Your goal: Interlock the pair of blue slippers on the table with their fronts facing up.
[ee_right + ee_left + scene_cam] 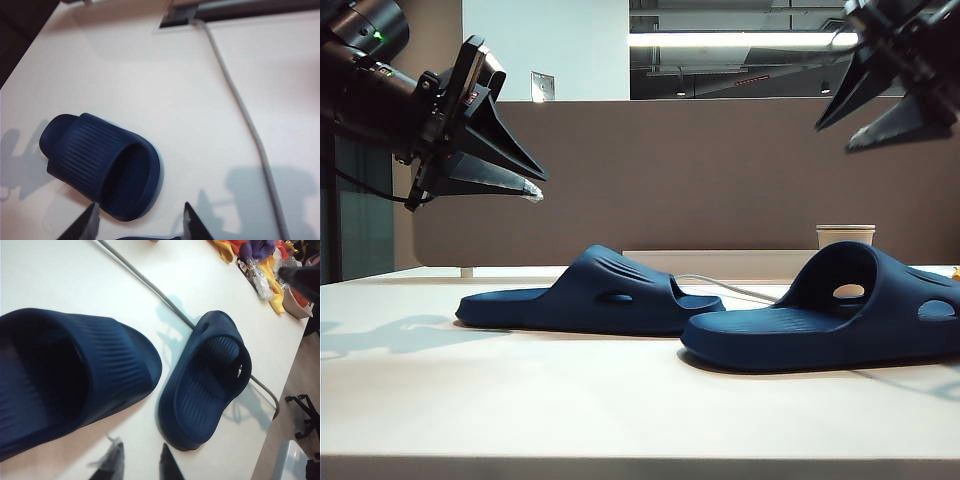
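Two blue slippers lie sole-down and apart on the white table [410, 390]. One slipper [590, 295] is left of centre, the other slipper [840, 320] sits nearer at the right. My left gripper [532, 182] hangs high above the table's left side, open with nothing in it. In the left wrist view the left gripper [142, 454] is above bare table between the close slipper [65, 380] and the farther one [205, 385]. My right gripper [880, 125] hovers at the upper right, part open. In the right wrist view the right gripper [140, 210] is above the end of one slipper [105, 165].
A grey cable [720, 285] runs across the table behind the slippers, the same cable [250, 130] leading to a slot by the back partition [720, 180]. A paper cup [845, 235] stands at the back right. Colourful items [260, 260] lie at the table's far end.
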`<state>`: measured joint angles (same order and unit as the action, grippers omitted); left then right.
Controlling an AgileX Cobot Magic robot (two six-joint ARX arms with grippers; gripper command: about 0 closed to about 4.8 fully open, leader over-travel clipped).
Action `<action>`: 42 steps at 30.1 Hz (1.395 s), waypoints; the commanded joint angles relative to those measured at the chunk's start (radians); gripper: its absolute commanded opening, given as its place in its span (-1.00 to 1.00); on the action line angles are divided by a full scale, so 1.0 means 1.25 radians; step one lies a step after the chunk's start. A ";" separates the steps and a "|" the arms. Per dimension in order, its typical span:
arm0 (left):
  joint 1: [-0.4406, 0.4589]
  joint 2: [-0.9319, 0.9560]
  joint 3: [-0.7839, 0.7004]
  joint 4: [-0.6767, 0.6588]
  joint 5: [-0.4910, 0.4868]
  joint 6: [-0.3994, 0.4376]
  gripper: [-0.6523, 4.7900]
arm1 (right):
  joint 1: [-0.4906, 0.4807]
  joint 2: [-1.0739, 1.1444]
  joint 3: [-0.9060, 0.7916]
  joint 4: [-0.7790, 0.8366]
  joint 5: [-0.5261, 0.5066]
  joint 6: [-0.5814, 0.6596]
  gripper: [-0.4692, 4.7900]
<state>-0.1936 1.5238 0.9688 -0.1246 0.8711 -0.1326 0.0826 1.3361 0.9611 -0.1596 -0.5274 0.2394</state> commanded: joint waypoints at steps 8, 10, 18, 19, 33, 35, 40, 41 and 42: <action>-0.002 0.028 0.003 0.032 0.007 -0.036 -0.37 | 0.012 0.025 0.014 0.006 -0.083 -0.024 -0.01; -0.004 0.049 0.002 0.052 0.010 -0.056 -0.22 | 0.026 0.025 0.014 0.006 -0.086 -0.025 -0.01; -0.031 0.108 0.003 0.157 -0.002 -0.117 -0.19 | 0.077 0.025 0.014 0.006 -0.079 -0.037 -0.01; -0.038 0.112 0.003 0.175 -0.009 -0.131 -0.19 | 0.083 0.025 0.014 0.006 -0.077 -0.041 -0.01; -0.070 0.122 0.003 0.215 -0.065 -0.132 0.31 | 0.099 0.025 0.013 0.002 -0.074 -0.052 -0.01; -0.070 0.121 0.003 0.214 -0.038 -0.121 0.31 | 0.099 0.026 0.013 -0.001 -0.074 -0.051 -0.01; -0.070 0.121 0.003 0.209 -0.032 -0.125 0.31 | 0.099 0.061 0.013 -0.001 -0.076 -0.037 -0.02; -0.070 0.121 0.003 0.209 -0.033 -0.125 0.31 | 0.099 0.077 0.013 -0.001 -0.079 -0.032 -0.02; -0.069 0.121 0.003 0.209 -0.035 -0.125 0.28 | 0.099 0.091 0.013 0.000 -0.083 -0.027 -0.02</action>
<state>-0.2813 1.6802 0.9688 0.1333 0.8261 -0.2935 0.2047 1.4277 0.9745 -0.1661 -0.6212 0.1909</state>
